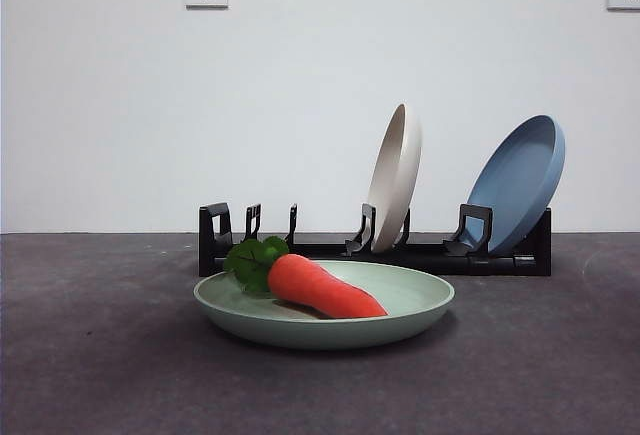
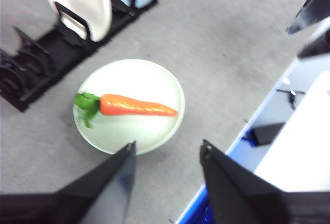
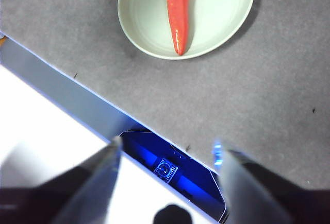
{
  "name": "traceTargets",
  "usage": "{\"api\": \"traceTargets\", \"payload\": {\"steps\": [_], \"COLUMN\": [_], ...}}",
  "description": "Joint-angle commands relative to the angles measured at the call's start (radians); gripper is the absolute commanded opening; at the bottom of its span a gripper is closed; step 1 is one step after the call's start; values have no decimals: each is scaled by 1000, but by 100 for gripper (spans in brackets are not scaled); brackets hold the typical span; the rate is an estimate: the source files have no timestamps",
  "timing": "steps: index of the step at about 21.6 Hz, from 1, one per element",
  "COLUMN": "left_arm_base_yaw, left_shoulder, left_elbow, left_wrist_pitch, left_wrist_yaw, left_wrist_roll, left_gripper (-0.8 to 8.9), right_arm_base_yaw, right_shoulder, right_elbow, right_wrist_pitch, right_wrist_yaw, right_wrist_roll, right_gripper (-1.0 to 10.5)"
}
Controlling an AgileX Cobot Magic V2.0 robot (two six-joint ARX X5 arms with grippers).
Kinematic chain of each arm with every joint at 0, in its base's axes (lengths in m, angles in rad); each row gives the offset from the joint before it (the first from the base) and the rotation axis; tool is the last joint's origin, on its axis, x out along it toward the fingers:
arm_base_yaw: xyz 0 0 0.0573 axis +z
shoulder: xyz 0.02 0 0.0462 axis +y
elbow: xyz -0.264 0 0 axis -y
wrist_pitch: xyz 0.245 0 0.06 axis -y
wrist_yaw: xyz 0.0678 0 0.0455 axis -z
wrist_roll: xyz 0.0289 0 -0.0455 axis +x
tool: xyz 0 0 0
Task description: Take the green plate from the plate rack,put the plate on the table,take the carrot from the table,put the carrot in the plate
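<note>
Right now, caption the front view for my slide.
Carrot lying in green plate on table, before plate rack.

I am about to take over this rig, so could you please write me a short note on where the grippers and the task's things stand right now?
Left gripper: open, empty, held high above the table's near edge.
Right gripper: open, empty, also pulled back over the edge.
Green plate: flat on the table, in front of the plate rack.
Carrot: lying in the green plate, leaves toward the rack's empty end.
Cream plate and blue plate: upright in the rack.
Done: plate out and down, carrot in it.
Left: nothing visible.
</note>
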Motion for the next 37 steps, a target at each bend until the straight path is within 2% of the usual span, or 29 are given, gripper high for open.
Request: {"api": "traceTargets", "payload": {"steps": [1, 2, 28, 31, 33, 35, 37], "left_arm_base_yaw": [-3, -3, -3, 24, 73, 143, 233], "left_shoulder": [-1, -1, -1, -12, -20, -30, -53], "left_elbow": [-3, -3, -3, -4, -5, -11, -37], "left_wrist_pitch": [-7, -8, 8, 57, 147, 282, 439], "left_wrist_yaw": [3, 4, -2, -67, -111, -84, 2], "left_wrist_roll": [1, 1, 1, 55, 143, 246, 313], "left_gripper": [-27, -6, -4, -4, -4, -4, -4], "right_arm_base_yaw": [2, 2, 1, 1, 1, 2, 2], "right_shoulder": [-19, -24, -32, -32, -32, -32, -32], "right_elbow": [-5, -5, -5, -5, -5, -5, -5], "right_wrist_pitch": [2, 2, 2, 2, 1, 1, 1], "right_wrist_yaw": [-1, -1, 3, 3, 3, 3, 2], "right_wrist_roll": [-6, -5, -1, -1, -1, -1, -1], "right_gripper": [-11, -11, 3, 3, 3, 3, 3]}}
